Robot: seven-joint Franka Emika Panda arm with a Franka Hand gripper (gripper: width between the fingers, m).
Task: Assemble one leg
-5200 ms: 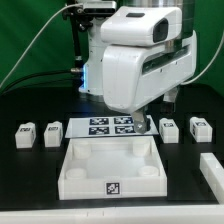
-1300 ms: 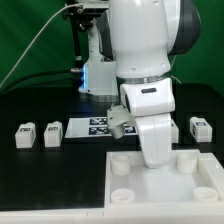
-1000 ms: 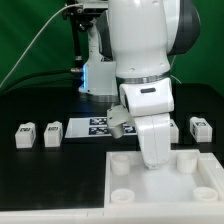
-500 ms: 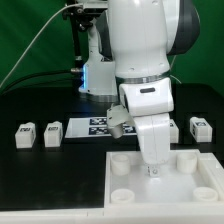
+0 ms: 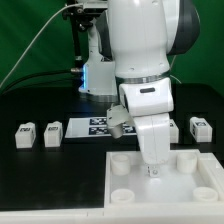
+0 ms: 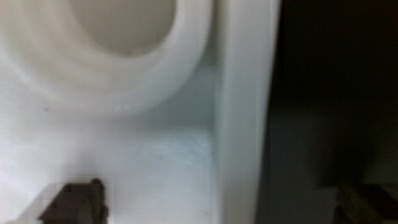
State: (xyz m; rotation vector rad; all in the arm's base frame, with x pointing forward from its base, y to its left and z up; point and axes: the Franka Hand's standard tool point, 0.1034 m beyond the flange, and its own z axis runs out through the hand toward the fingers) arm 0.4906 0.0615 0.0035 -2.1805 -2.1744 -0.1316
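Observation:
The large white panel (image 5: 160,185) with round corner sockets lies at the front of the exterior view's right. My gripper (image 5: 153,172) stands over its rear edge. In the wrist view my gripper (image 6: 214,205) is open. One dark finger (image 6: 71,203) is over the panel's white face beside a round socket (image 6: 107,50). The other finger is over the black table, so the panel's edge wall (image 6: 249,120) runs between them. Two legs (image 5: 25,135) (image 5: 53,132) stand at the left and two legs (image 5: 199,128) at the right. Nothing is held.
The marker board (image 5: 100,125) lies behind the panel, partly hidden by my arm. The robot's base and cables (image 5: 90,70) stand at the back. The panel reaches to the picture's front right edge.
Since five seconds ago the panel has gone from the front middle to the front right, and my arm has come down over it. In the last second the fingertips show slightly more at the panel's edge.

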